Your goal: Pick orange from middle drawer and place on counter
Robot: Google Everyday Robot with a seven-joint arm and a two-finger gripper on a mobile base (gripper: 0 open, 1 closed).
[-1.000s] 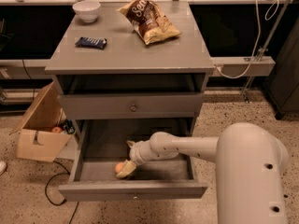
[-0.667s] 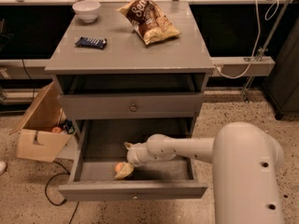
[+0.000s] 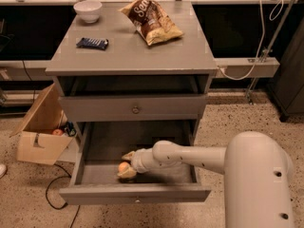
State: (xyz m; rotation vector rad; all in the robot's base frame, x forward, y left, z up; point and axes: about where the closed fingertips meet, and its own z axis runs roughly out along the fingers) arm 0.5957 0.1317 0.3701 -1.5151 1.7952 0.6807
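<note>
**A:** so what did we get out of the last second? To us the arm (image 3: 190,156) only crept a hair to the right, and the gripper (image 3: 125,165) stayed down inside the open drawer (image 3: 142,194)

**B:** same here, and the orange (image 3: 122,167) has budged slightly. It sits on the drawer floor, below the counter's front edge and a bit left of the middle. We see the fingers (image 3: 128,155) spread apart, one on either side of it, not squeezing yet as far as we can tell

**A:** then we'd call it lined up but not grabbed. The squeeze, the lift and the trip up top are all left to do

**B:** yep. The shapes make us a bit nervous though: a small, round, smooth fruit on a flat painted wood floor will probably roll if one finger touches first. The fingers look tan and blunt, and the arm is a smooth white shell

**A:** at least the top is flat, smooth grey. We've got a glossy white bowl (image 3: 88,9) in the back left corner, a crinkly chip bag (image 3: 151,20) near the back edge and a dark wrapped bar (image 3: 92,43) by the left edge, so we'd aim for the front right corner
</note>
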